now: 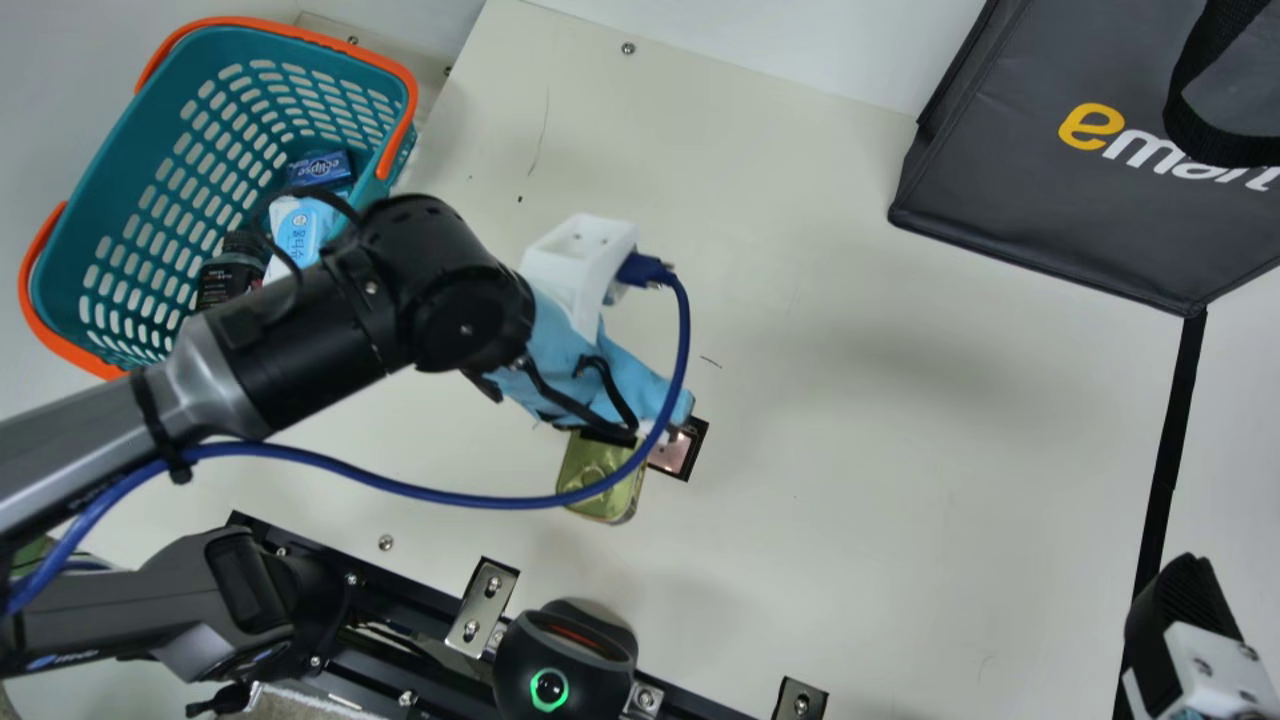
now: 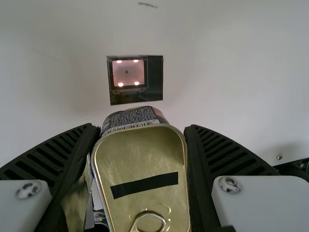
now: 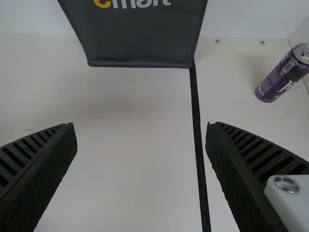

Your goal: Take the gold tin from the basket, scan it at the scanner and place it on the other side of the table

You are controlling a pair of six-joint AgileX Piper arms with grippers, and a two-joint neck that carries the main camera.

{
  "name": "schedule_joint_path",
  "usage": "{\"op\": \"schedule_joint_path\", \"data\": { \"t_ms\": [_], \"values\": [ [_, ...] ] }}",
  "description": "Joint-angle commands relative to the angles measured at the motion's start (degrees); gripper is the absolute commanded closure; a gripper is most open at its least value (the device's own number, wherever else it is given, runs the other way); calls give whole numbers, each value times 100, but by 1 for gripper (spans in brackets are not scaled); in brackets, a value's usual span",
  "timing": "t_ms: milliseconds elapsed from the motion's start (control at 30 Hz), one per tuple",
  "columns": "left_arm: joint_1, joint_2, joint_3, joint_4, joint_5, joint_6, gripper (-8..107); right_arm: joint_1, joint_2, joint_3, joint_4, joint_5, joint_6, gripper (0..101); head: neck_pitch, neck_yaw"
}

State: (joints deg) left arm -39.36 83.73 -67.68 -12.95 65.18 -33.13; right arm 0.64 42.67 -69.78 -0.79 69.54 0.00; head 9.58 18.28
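The left hand [image 1: 603, 432] is gripping the gold tin [image 1: 598, 485] between its 2 ribbed fingers, holding it high in the air near the lit scanner window [image 1: 672, 452] in the bench [image 1: 850, 480]. The right hand [image 1: 1185, 615] is hanging wide, its 2 fingers standing well apart.

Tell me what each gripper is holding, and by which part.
The left gripper holds the gold tin by two opposite side walls; the right gripper stands open, holding nothing.
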Motion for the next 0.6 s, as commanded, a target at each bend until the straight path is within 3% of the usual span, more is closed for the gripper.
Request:
{"op": "schedule_joint_path", "data": {
  "t_ms": [0,567],
  "values": [
    [-93,30,61,-15,-48,-33,107,0,0,0,0,0,0,6,-166,14],
    [-475,204,523,38,-539,-75,107,0,0,0,0,0,0,6,-166,14]
  ]
}}
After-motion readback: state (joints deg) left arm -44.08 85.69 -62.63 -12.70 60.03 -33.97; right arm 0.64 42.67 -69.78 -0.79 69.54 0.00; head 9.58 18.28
